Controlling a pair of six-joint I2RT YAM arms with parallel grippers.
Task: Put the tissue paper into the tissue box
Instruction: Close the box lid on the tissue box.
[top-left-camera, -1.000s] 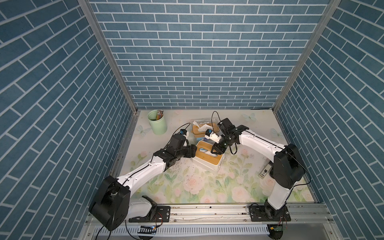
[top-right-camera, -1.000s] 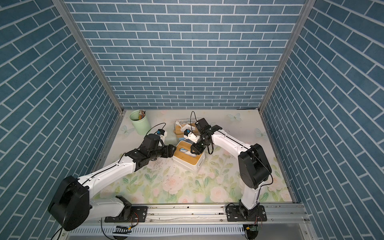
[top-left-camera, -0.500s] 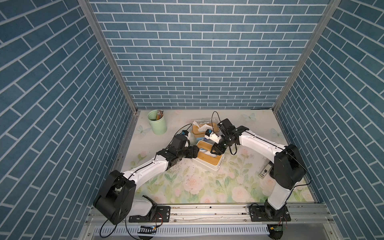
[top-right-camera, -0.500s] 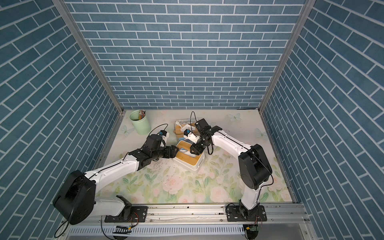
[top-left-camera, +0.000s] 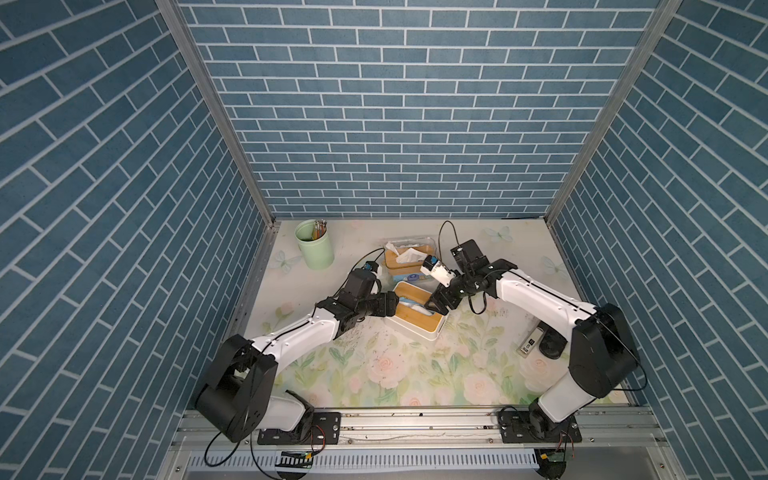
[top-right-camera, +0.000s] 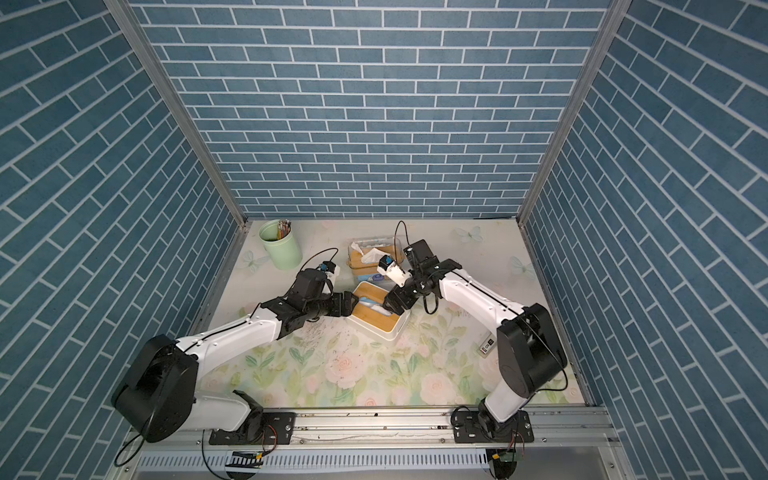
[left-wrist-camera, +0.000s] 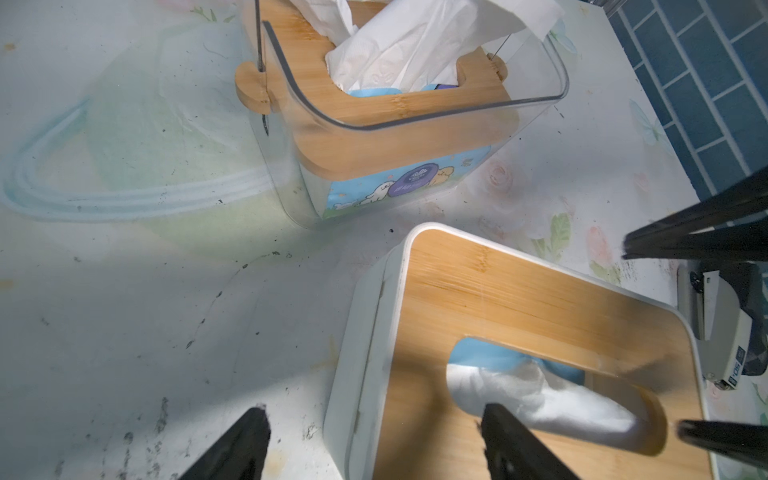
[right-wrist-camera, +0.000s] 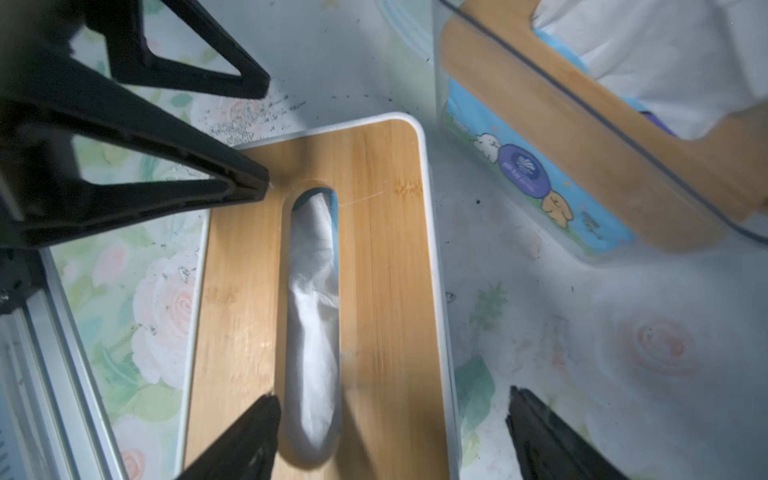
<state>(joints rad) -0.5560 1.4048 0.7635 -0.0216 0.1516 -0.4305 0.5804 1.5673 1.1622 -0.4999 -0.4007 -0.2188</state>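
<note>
I see the surface (top-left-camera: 374, 374) carrying the tissue box (top-left-camera: 417, 325) between left pincer (top-left-camera: 395, 305) and right pincer (top-left-camera: 433, 305), clear box (top-left-camera: 409, 257) beyond.

We found both top views mounted high above the front rail (top-left-camera: 415, 420), facing 12 o'clock and steeply down, covering the whole table (top-left-camera: 374, 374). Wrist cameras sat close over the tissue box (left-wrist-camera: 357, 332), left from 9 o'clock, right from 3 o'clock, sharing its lid (right-wrist-camera: 386, 249).

A white tissue box (right-wrist-camera: 386, 291) with a bamboo lid sat flat on the floral worktop (right-wrist-camera: 540, 332), crumpled white tissue (right-wrist-camera: 311, 324) tucked down inside its oval slot, above blue packaging.
</note>
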